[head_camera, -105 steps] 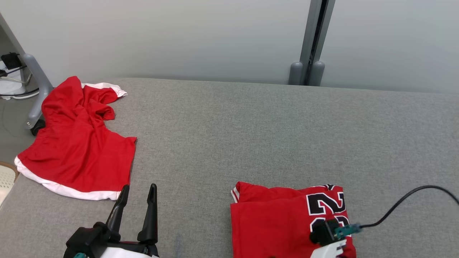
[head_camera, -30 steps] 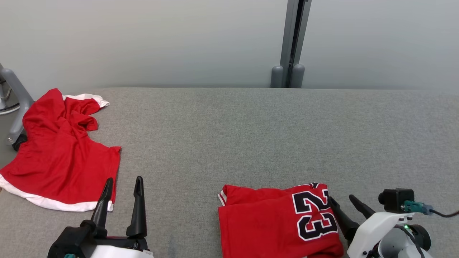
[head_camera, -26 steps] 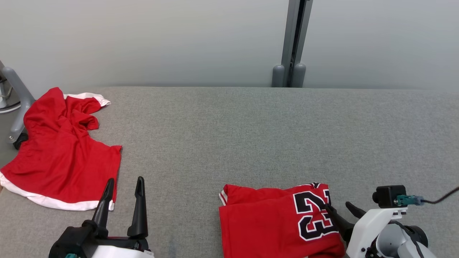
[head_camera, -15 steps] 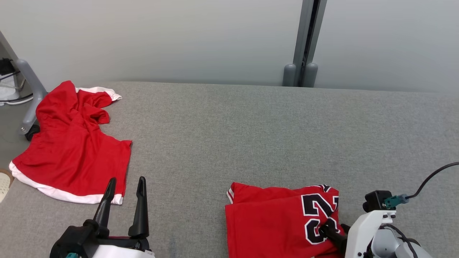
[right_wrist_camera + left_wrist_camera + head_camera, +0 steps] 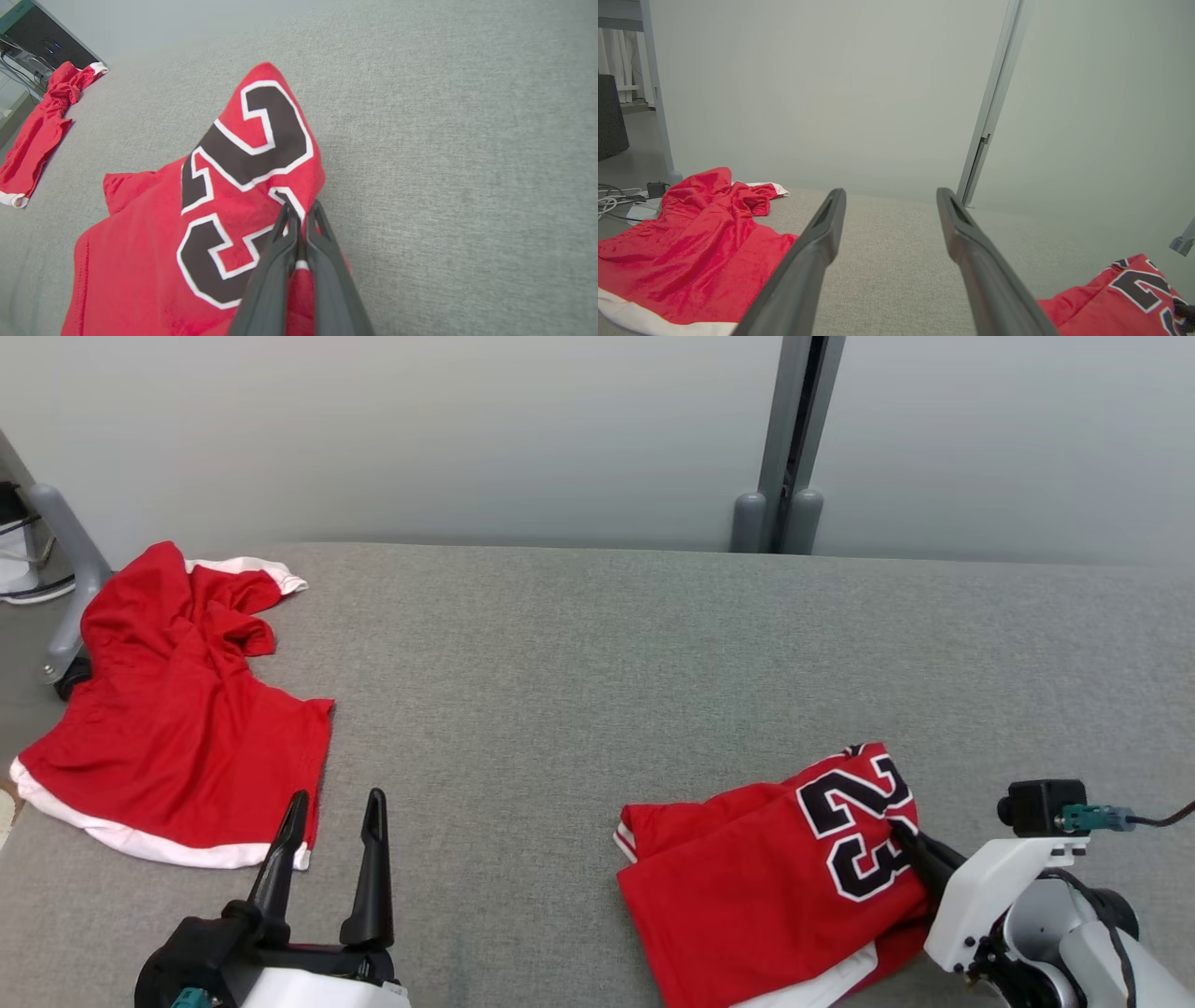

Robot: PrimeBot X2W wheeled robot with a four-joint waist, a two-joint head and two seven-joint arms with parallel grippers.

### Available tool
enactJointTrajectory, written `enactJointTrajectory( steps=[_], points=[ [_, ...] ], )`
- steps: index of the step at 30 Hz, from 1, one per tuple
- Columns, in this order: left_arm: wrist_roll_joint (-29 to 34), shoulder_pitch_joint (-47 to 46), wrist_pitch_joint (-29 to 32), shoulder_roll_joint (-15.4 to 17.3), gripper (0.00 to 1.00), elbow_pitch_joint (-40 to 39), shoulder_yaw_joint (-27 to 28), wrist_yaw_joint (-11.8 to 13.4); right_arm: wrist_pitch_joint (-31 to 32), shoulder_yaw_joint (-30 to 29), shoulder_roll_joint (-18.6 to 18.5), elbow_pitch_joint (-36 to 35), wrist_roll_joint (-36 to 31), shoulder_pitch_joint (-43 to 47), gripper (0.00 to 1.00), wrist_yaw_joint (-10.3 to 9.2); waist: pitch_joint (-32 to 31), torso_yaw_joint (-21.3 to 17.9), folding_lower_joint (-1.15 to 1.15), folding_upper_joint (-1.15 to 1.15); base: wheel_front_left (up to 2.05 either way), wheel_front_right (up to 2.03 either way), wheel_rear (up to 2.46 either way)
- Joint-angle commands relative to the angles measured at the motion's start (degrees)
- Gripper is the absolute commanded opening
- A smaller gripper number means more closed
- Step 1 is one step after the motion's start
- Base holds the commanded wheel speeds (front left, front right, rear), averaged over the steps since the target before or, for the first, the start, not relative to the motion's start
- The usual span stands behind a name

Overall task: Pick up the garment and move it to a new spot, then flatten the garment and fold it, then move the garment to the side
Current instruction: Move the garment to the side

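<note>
Pinching the jersey (image 5: 747, 896) at its numbered edge, right tool (image 5: 299, 210) is clamped on the cloth; jersey's bulk lies leftward of the tips, edge lifted off table (image 5: 597, 644); left tool (image 5: 337, 798) spread wide, empty, well apart; right arm nearer.

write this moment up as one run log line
step: grasp folded jersey | right gripper: shut on jersey edge beside the number | left gripper: open, empty, above table | second red garment: crumpled at table's left
</note>
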Motion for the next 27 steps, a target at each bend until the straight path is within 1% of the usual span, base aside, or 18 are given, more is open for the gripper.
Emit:
enactJointTrajectory(
  steps=[1, 4, 7, 10, 11, 12, 17, 20, 22, 24, 27],
  points=[
    [0.40, -1.32, -0.09, 0.17, 1.00, -0.25, -0.22, -0.47, -1.47, -0.67, -0.98, -0.29, -0.41, -0.77, 0.00, 0.01, -0.14, -0.82, 0.00, 0.00, 0.00, 0.00, 0.00],
    [0.67, -1.86, -0.09, 0.16, 1.00, -0.28, -1.22, -0.95, -3.55, -1.16, -1.74, -0.06, -0.83, -1.67, 0.00, 0.01, -0.14, -2.35, 0.00, 0.00, 0.00, 0.00, 0.00],
    [0.66, -2.74, -0.09, 0.17, 1.00, -0.17, -2.14, -1.27, -5.05, -1.36, -2.30, 0.47, -1.42, -2.66, 0.00, 0.01, -0.01, -4.69, 0.00, 0.00, 0.00, 0.00, 0.00],
    [0.63, -3.53, -0.08, 0.17, 1.00, -0.02, -3.28, -1.66, -6.14, -1.58, -2.52, 0.83, -1.66, -3.68, 0.00, 0.01, 0.36, -7.59, 0.00, 0.00, 0.00, 0.00, 0.00],
    [0.77, -4.14, -0.09, 0.17, 1.00, -0.02, -3.84, -1.75, -6.57, -1.38, -2.43, 1.02, -1.72, -4.32, 0.00, 0.01, 0.74, -9.73, 0.00, 0.00, 0.00, 0.00, 0.00],
    [0.88, -4.31, -0.08, 0.19, 1.00, 0.01, -3.90, -1.74, -6.82, -1.12, -2.29, 0.99, -1.75, -4.74, 0.00, 0.01, 1.00, -10.92, 0.00, 0.00, 0.00, 0.00, 0.00],
    [1.21, -6.04, -0.08, 0.19, 1.00, 0.16, -5.13, -2.17, -8.00, -0.72, -2.33, 1.30, -1.59, -6.11, 0.00, 0.01, 2.45, -15.40, 0.00, 0.00, 0.00, 0.00, 0.00],
    [1.57, -6.87, -0.09, 0.19, 1.00, 0.51, -5.75, -2.24, -8.94, -0.30, -2.37, 1.24, -1.36, -6.82, 0.00, 0.01, 3.35, -17.51, 0.00, 0.00, 0.00, 0.00, 0.00],
    [1.54, -7.21, -0.09, 0.20, 1.00, 0.59, -5.93, -2.31, -9.23, -0.24, -2.42, 1.32, -1.35, -7.01, 0.00, 0.01, 3.65, -18.14, 0.00, 0.00, 0.00, 0.00, 0.00],
    [1.69, -7.72, -0.09, 0.19, 1.00, 0.89, -6.25, -2.47, -10.14, 0.09, -2.33, 1.40, -1.02, -7.94, 0.00, 0.01, 4.50, -19.82, 0.00, 0.00, 0.00, 0.00, 0.00],
    [2.06, -8.61, -0.09, 0.19, 1.00, 1.01, -6.35, -2.65, -10.36, 1.47, -2.42, 1.63, -1.54, -9.01, 0.00, 0.01, 5.49, -21.13, 0.00, 0.00, 0.00, 0.00, 0.00]
  ],
)
